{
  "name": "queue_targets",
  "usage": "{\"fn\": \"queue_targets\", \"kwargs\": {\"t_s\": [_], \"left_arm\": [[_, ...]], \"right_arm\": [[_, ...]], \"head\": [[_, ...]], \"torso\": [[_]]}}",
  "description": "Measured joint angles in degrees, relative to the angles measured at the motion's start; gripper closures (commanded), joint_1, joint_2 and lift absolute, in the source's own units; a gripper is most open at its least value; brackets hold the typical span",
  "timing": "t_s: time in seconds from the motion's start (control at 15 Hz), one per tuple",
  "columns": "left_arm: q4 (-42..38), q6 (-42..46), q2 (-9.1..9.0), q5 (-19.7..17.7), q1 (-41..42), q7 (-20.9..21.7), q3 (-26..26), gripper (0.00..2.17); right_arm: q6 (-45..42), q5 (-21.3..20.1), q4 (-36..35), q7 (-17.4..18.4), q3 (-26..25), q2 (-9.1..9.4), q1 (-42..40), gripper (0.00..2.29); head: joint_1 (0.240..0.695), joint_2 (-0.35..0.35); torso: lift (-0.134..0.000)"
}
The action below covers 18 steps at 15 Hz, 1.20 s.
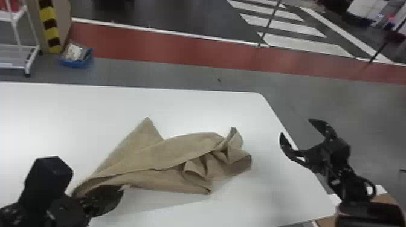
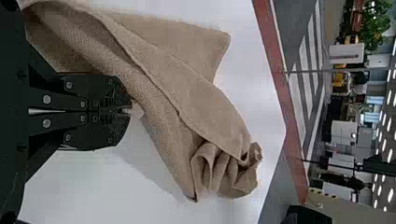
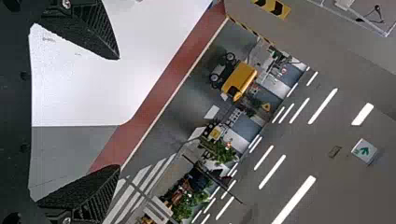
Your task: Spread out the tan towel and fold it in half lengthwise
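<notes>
Tan towel [image 1: 181, 151] lies rumpled on the white table [image 1: 75, 114], its near left end at the left gripper [image 1: 117, 195].
The left gripper's fingers are pressed together, pinching a small bit of the towel at their tips. A pointed corner of the cloth reaches toward the far side, a long flap runs across the middle, and the right end is bunched in loose folds. The right gripper [image 1: 296, 127], holding nothing, has its fingers spread wide by the table's right edge, apart from the towel. On the floor past the table's far left side sits a blue bin [image 1: 75, 62] beside a white rack [image 1: 18, 36].
</notes>
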<state>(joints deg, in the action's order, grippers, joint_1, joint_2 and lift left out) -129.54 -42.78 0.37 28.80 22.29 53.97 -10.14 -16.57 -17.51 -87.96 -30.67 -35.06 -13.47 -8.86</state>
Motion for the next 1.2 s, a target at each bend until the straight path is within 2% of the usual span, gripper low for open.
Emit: {"fn": "queue_targets", "kwargs": {"t_s": [0.07,0.2,0.33,0.47,0.67,0.8,0.87,1.0,1.2], "left_arm": [[-2.22,-0.61,0.02,1.98,-0.37,3.19,0.66,1.67],[-4.82,-0.97,0.04,4.22,-0.90,6.27,2.24,1.67],[-5.76,-1.10,0.11,5.65,-1.11,7.70,3.35,1.67],[-5.81,-1.04,0.18,6.57,-1.15,8.37,3.16,1.67],[-5.46,-0.95,0.16,6.77,-1.33,8.39,2.45,1.67],[-5.24,-0.95,0.15,6.93,-1.50,8.34,2.21,1.67],[-5.08,-0.95,0.15,7.00,-1.50,8.34,2.17,1.67],[-4.72,-0.95,0.15,6.94,-1.49,8.42,2.11,1.67],[-4.39,-0.95,0.05,6.87,-1.63,8.43,1.98,1.67]], "right_arm": [[-0.10,-0.02,0.04,0.00,0.00,-0.03,-0.14,0.05],[-0.43,-0.53,0.24,-0.11,0.90,-0.61,-0.33,0.05],[-0.69,-1.30,1.34,-0.97,4.78,-3.39,-0.14,0.06],[0.66,-1.31,2.37,-4.94,9.42,-6.37,1.48,0.07],[3.05,1.10,2.53,-11.69,14.94,-7.74,3.37,0.08],[5.47,5.64,2.10,-15.66,17.07,-7.80,3.71,0.09],[7.61,8.85,1.53,-16.57,17.44,-7.78,3.70,0.09],[13.13,15.30,-0.09,-17.44,17.55,-7.47,3.26,0.09],[24.81,21.54,-3.61,-17.83,16.58,-6.98,2.10,0.09]], "head": [[0.695,-0.350],[0.695,-0.350],[0.695,-0.350],[0.695,-0.350],[0.695,-0.350],[0.695,-0.349],[0.695,-0.343],[0.695,-0.335],[0.695,-0.344]], "torso": [[-0.120],[-0.120],[-0.120],[-0.120],[-0.120],[-0.120],[-0.120],[-0.120],[-0.120]]}}
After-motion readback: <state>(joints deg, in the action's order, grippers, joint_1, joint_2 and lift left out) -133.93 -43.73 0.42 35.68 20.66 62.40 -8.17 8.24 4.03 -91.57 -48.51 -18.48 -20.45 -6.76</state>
